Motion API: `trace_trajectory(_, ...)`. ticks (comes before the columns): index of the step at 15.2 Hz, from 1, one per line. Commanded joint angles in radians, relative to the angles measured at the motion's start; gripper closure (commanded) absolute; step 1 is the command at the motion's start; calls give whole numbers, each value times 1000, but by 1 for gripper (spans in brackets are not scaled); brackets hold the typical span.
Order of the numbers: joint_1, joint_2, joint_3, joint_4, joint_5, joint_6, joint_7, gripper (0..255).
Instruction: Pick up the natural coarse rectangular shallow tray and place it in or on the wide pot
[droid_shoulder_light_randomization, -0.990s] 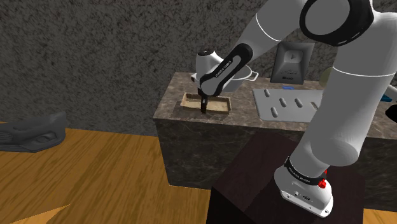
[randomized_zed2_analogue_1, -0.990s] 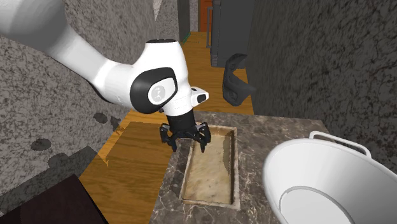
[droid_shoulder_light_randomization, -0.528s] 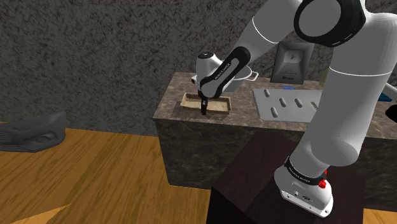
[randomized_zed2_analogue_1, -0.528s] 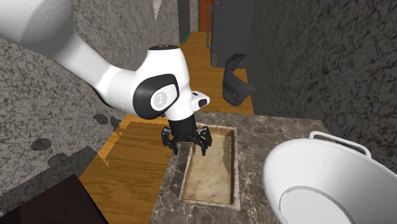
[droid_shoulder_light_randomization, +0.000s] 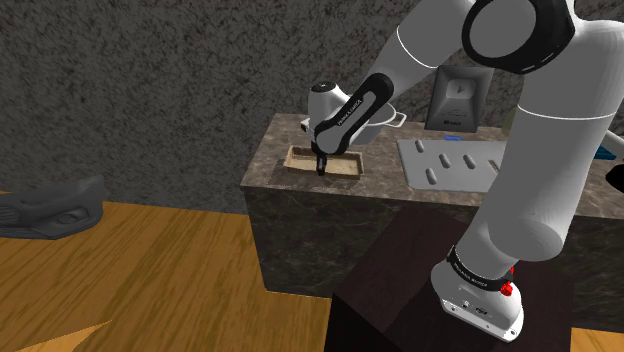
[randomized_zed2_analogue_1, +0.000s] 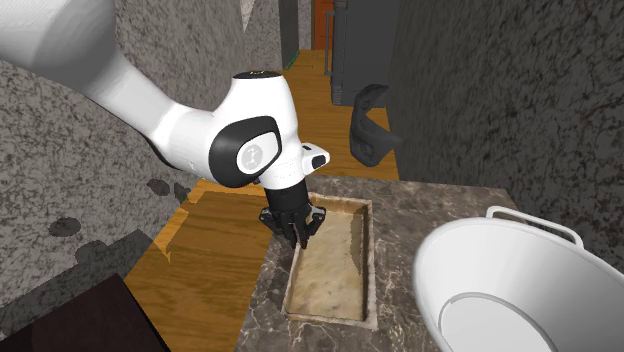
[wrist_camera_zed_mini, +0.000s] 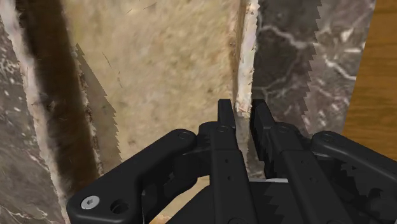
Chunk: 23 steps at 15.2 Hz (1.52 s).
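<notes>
Tan and rough-surfaced, one tray (randomized_zed2_analogue_1: 332, 262) lies flat on the dark marbled counter (randomized_zed2_analogue_1: 440, 200). There is one white pot (randomized_zed2_analogue_1: 478, 262), one black gripper (randomized_zed2_analogue_1: 303, 237) and one white arm.

In the second exterior view the tray sits at lower centre, and the gripper comes down on its long left rim, near the far end. The wrist view shows the gripper (wrist_camera_zed_mini: 240, 108) with its two fingers (wrist_camera_zed_mini: 226, 130) pressed against either side of that pale rim wall, one inside the tray and one outside over the counter, pinching it between them. The rest of the tray's floor spreads away beyond the inside finger.

The tray is a shallow rectangle. In the second exterior view its long axis runs from the frame's bottom edge up and away from the camera, leaning slightly right, with the short ends near and far. In the shoulder view the tray (droid_shoulder_light_randomization: 342, 164) lies just above centre, near the counter's left end and front edge, long axis running left to right along that edge, with the gripper (droid_shoulder_light_randomization: 320, 172) at its near side.

The pot stands at the second exterior view's lower right, near the tray's long right side but apart from it.
</notes>
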Motion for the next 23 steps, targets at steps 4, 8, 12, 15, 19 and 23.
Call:
trace_trajectory(4,0,0,0,0,0,0,0,255)
trace_trajectory(8,1,-46,1,5,3,-50,-7,255)
trace_trajectory(12,2,-89,2,13,5,-101,-15,255)
trace_trajectory(15,3,-120,2,21,7,-140,-20,255)
trace_trajectory(19,5,-158,3,36,10,-193,-27,255)
trace_trajectory(23,6,-193,5,54,13,-246,-33,255)
